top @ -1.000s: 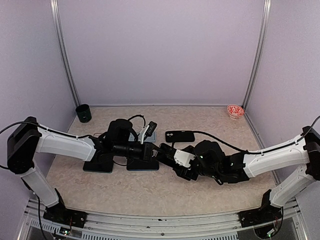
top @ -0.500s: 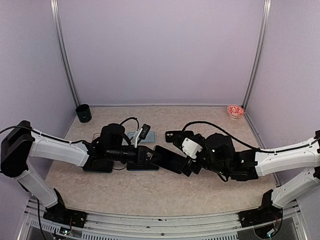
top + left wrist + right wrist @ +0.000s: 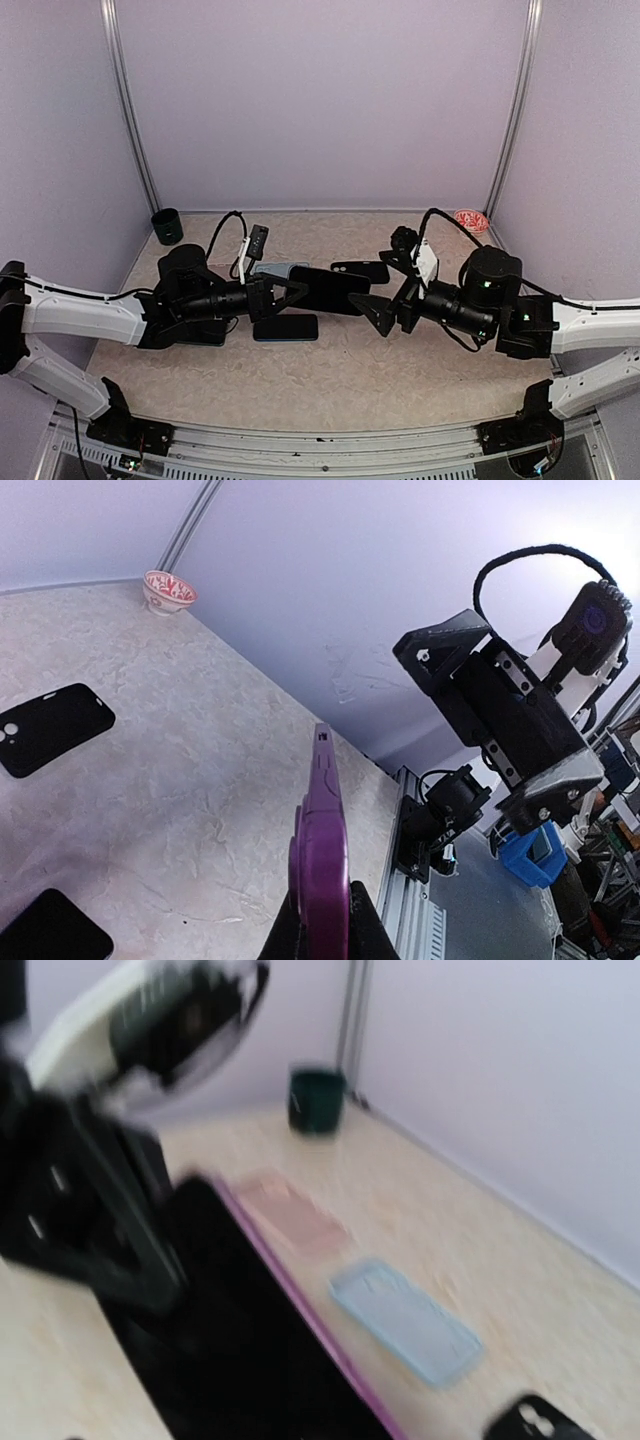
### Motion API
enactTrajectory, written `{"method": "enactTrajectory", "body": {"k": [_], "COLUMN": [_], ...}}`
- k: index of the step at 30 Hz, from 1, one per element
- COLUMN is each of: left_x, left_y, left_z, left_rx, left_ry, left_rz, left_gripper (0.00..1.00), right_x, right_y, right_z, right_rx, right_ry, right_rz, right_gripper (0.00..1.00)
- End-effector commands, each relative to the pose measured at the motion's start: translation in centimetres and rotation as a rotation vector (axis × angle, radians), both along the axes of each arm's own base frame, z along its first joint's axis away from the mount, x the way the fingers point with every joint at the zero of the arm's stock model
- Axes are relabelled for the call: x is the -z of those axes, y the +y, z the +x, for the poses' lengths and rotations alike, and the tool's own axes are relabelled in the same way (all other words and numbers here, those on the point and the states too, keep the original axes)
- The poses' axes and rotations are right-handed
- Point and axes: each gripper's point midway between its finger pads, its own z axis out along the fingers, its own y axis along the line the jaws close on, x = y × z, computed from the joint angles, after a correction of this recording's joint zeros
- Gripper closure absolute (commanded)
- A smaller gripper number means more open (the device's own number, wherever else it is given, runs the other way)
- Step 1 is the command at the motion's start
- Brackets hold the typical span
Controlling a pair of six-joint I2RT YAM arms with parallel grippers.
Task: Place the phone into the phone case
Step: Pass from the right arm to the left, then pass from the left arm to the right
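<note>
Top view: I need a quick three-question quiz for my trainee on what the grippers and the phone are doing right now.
1. True or false: the right gripper is clamped on the phone.
2. Which one holds the phone? A. left gripper B. right gripper C. neither
3. Yes or no: is the phone resting on the table?
Key: 1 false, its jaws stand open; 2 A; 3 no, it is held in the air.

Scanning for writing: nothing legible on the phone [image 3: 325, 288] or the black case [image 3: 50, 728] (right wrist view too blurred).
</note>
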Motion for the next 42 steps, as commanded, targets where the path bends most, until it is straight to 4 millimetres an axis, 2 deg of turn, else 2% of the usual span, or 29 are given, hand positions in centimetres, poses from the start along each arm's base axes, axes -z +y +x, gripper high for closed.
{"method": "enactTrajectory", "body": {"k": [1,5,9,17,21,28,31,38,42], "left_x": [-4.6,-4.8,-4.9,-4.8,-4.7,-5.0,-4.6,-4.7,-4.8], "left_y": [0.1,0.0,-0.1,-0.2,-0.6,-0.9,-1.5,-1.8,-2.5], "left_z": [-1.1,-1.3,-1.3,-0.4,0.9,4.5,5.7,6.5,6.5], "left_rx": [0.035,0.043,0.046,0.009,-0.019,-0.012,-0.007,0.037,0.095], "left_ry": [-0.137,-0.144,-0.146,-0.143,-0.15,-0.132,-0.134,-0.159,-0.136], "left_rz": [-0.136,-0.15,-0.159,-0.158,-0.15,-0.188,-0.183,-0.25,-0.318], "left_gripper": [1.0,1.0,1.0,1.0,1.0,1.0,1.0,1.0,1.0], "right_x": [-3.2,-3.2,-2.1,-0.1,0.4,1.4,1.7,2.6,2.7], "right_y": [-0.3,-0.5,-1.0,-1.0,-1.4,-1.4,-1.6,-2.5,-1.8], "right_z": [-1.0,0.4,2.1,3.8,5.0,6.6,7.5,9.5,9.3], "right_rx": [-0.046,-0.072,-0.068,-0.142,-0.18,-0.234,-0.238,-0.246,-0.324], "right_ry": [0.087,0.233,0.353,0.472,0.481,0.489,0.492,0.497,0.514], "right_rz": [0.205,0.265,0.305,0.314,0.325,0.316,0.313,0.312,0.31], "right_gripper": [0.0,0.0,0.0,0.0,0.0,0.0,0.0,0.0,0.01]}}
